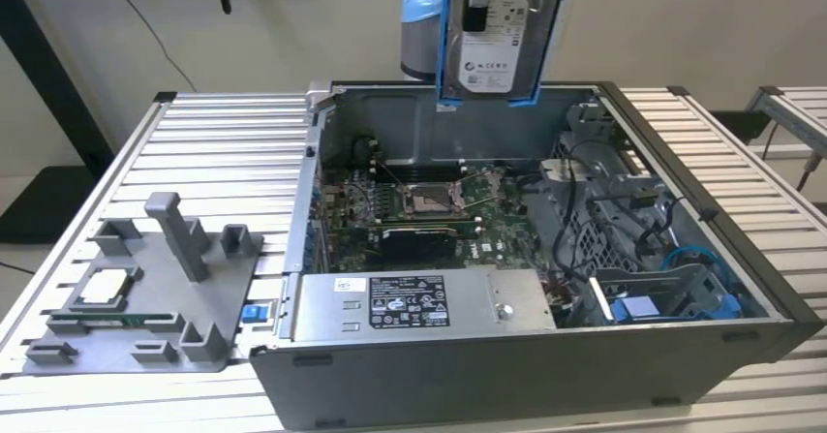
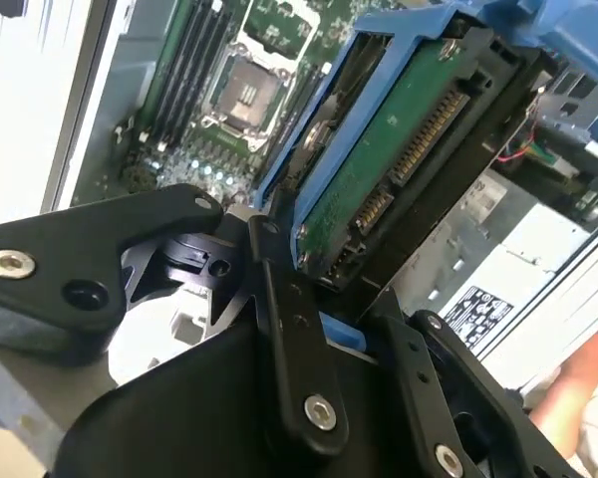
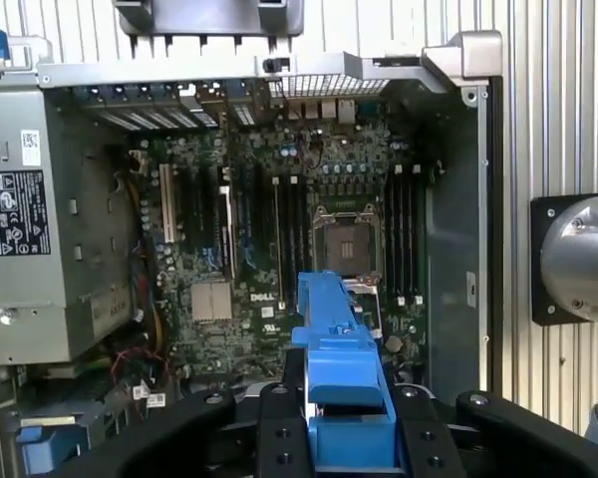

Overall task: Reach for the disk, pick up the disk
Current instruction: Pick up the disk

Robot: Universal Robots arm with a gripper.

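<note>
Disk [image 1: 498,36], label showing, clipped in blue frame, hangs upright in air above open case [image 1: 517,375], over case's far wall in exterior view, clear of motherboard [image 1: 427,210]. Hand [image 3: 344,403] holds disk: black fingers [image 2: 289,339] clamp frame on both sides in both wrist views. Case sits on slatted desk [image 1: 194,133]; grey fixture [image 1: 142,307] just beside case, toward exterior view's left.

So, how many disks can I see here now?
1. The gripper holds the disk above the open case. Others may be hidden in the case's bays.
</note>
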